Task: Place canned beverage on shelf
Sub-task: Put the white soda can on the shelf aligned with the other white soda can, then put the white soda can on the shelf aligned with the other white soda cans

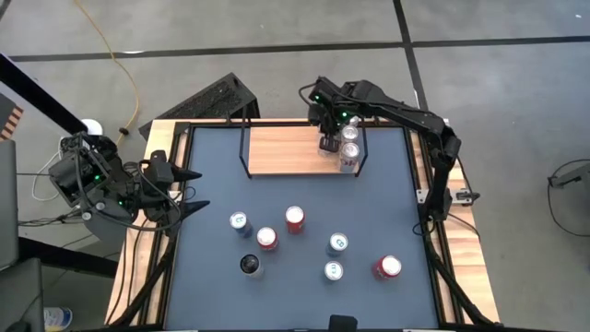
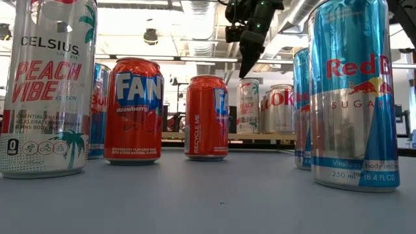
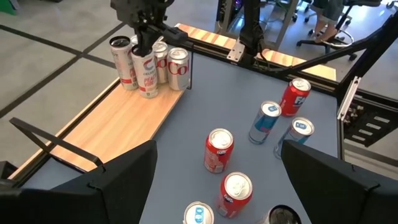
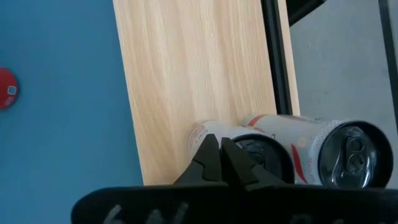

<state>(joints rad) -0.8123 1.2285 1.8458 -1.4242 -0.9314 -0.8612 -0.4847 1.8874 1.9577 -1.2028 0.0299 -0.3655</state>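
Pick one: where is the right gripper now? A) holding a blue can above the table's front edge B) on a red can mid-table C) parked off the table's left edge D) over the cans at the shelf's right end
D: the right gripper, fingers shut and holding nothing, sits over the cans at the right end of the shelf; the left gripper waits open at the table's left edge.

The floor (image 1: 277, 37) around the table is grey, divided by dark seams into large panels. A yellow cable (image 1: 124, 69) runs loosely across it towards the table's far left corner. A black slatted crate (image 1: 210, 100) lies on the floor just beside the table's far edge. In the low view, the ceiling (image 2: 188, 26) carries long strip lights and exposed ducts. Office chairs (image 3: 317, 25) stand beyond the table's edge.
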